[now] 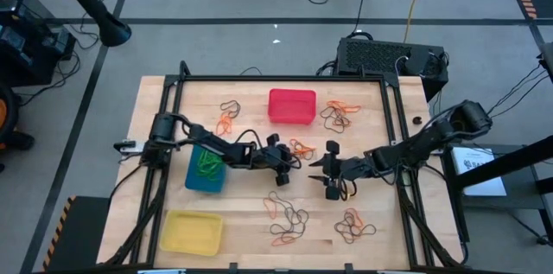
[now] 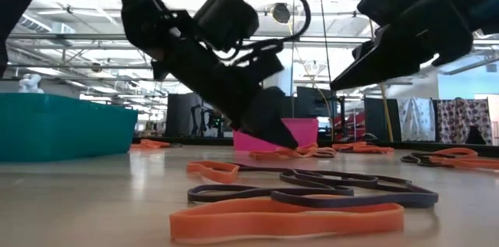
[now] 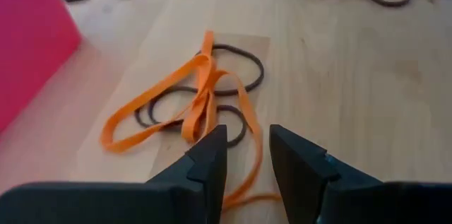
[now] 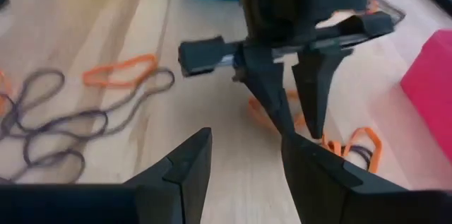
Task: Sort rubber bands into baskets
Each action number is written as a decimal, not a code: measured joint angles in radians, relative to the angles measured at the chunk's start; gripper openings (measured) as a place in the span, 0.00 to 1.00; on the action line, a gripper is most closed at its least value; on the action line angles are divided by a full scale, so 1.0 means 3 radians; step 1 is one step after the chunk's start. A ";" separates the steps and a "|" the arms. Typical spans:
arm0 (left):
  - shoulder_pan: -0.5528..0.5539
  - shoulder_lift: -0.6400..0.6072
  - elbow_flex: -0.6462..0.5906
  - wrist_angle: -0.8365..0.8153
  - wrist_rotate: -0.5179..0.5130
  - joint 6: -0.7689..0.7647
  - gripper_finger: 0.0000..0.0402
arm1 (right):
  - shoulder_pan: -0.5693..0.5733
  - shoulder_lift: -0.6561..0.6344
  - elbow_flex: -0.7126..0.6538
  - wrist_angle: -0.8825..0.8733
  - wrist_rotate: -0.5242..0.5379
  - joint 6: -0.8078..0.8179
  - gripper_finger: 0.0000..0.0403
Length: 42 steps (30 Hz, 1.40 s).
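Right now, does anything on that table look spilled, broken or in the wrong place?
Nothing looks broken. Rubber bands lie in loose tangles across the table, but they await sorting. Only the blue basket holds any, green ones; the red basket and yellow basket look empty.

Pale smooth wood table (image 1: 251, 213)

A pale wooden table (image 1: 155, 101) with a black metal frame carries three small plastic baskets: red (image 1: 292, 106), blue (image 1: 206, 170) and yellow (image 1: 192, 231). Orange and dark rubber bands (image 1: 288, 222) lie scattered in clusters across its surface.
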 joint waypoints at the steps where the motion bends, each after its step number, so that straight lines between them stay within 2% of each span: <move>1: 0.0004 0.0025 0.0023 0.0019 0.0038 0.0008 0.28 | 0.0000 0.0011 -0.0001 -0.0042 -0.0002 0.0000 0.41; 9: 0.0048 0.0026 0.0024 -0.0020 0.0068 0.0076 0.28 | -0.0011 0.0079 -0.0005 -0.0036 0.0000 0.0001 0.41; 20: 0.0107 0.0018 0.0028 -0.0230 0.0302 0.0089 0.27 | -0.0011 0.0078 -0.0005 -0.0012 0.0000 0.0004 0.41; 23: 0.0107 0.0018 0.0028 -0.0233 0.0304 0.0089 0.20 | -0.0011 0.0077 -0.0005 -0.0014 0.0000 0.0052 0.41; 27: 0.0103 0.0018 0.0028 -0.0210 0.0218 0.0099 0.04 | -0.0011 0.0077 -0.0005 -0.0013 0.0000 0.0087 0.41; 30: 0.0057 0.0018 0.0023 -0.0021 0.0128 0.0222 0.02 | -0.0011 0.0076 -0.0005 -0.0014 -0.0001 0.0119 0.41; 33: -0.0050 -0.0111 0.0028 0.0134 0.0126 0.0419 0.01 | -0.0011 0.0076 -0.0005 -0.0016 -0.0001 0.0184 0.41; 36: -0.0114 -0.0311 0.0029 0.0048 0.0101 0.0491 0.01 | -0.0011 0.0076 -0.0005 -0.0017 -0.0013 0.0188 0.41; 39: -0.0173 -0.0568 0.0029 -0.0212 0.0052 0.0551 0.01 | -0.0011 0.0076 -0.0005 -0.0015 -0.0014 0.0189 0.41; 42: -0.0276 -0.0899 0.0032 -0.0721 0.0035 0.0520 0.01 | -0.0011 0.0076 -0.0005 -0.0019 -0.0014 0.0220 0.41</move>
